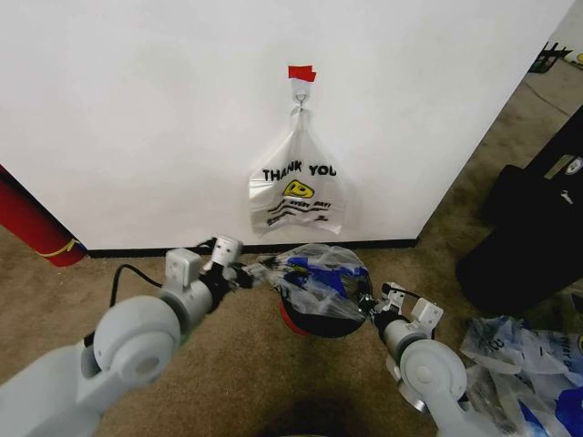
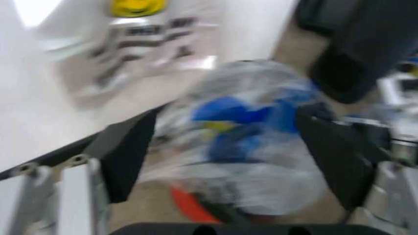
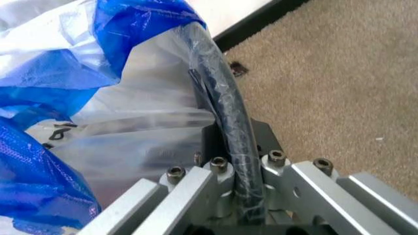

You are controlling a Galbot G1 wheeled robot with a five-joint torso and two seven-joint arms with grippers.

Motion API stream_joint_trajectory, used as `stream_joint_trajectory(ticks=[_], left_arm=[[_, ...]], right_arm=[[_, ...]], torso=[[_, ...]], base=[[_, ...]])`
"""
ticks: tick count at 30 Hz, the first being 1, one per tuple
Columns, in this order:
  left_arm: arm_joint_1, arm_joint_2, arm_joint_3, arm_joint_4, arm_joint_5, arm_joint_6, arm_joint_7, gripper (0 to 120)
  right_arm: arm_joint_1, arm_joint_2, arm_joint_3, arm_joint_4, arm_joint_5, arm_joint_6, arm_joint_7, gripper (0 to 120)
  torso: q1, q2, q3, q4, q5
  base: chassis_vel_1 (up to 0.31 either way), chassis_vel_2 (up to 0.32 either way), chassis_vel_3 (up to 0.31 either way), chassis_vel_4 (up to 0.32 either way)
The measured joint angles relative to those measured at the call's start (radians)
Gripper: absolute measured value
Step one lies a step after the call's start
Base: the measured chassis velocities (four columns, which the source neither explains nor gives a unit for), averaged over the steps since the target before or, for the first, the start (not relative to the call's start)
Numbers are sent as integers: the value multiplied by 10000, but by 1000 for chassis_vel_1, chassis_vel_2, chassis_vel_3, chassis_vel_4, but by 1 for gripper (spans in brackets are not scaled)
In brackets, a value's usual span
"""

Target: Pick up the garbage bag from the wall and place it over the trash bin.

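The garbage bag (image 1: 319, 278), see-through with blue patches, is draped over the top of the trash bin (image 1: 321, 326), a small black bin with a red base on the carpet below the wall (image 1: 137, 109). My left gripper (image 1: 242, 271) is at the bag's left edge. In the left wrist view that gripper (image 2: 226, 122) is open, its black fingers (image 2: 124, 156) spread wide with the bag (image 2: 248, 147) ahead between them. My right gripper (image 1: 369, 305) is at the bin's right side. The right wrist view shows the right gripper (image 3: 235, 144) shut on the plastic-covered black rim (image 3: 225, 105).
A white "THANK YOU" bag (image 1: 296, 187) hangs from a hook (image 1: 301, 91) under a red tape strip (image 1: 301, 72). A large red cylinder (image 1: 32, 228) leans at the left. Black cases (image 1: 528, 228) and a heap of plastic bags (image 1: 528, 364) lie to the right.
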Motion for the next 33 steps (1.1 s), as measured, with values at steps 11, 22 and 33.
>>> stream_joint_trajectory(ticks=[11,22,33], left_arm=[[-1353,-685,1597,645,-325,609,-121,100],[-2103,-964,2455,1568,-810,905,-609,97],[-2191,-1162,2725,2121,-737,775,-785,72]], right_arm=[[407,-93,-749,-187,-284,-34,-43,0],[427,-136,-726,-245,-308,-42,-70,0],[443,-151,-772,-371,-414,-44,-122,0]], torso=[[0,0,2,0,0],[0,0,1,2,0],[0,0,1,2,2]], base=[[0,0,0,0],[0,0,0,0],[0,0,0,0]])
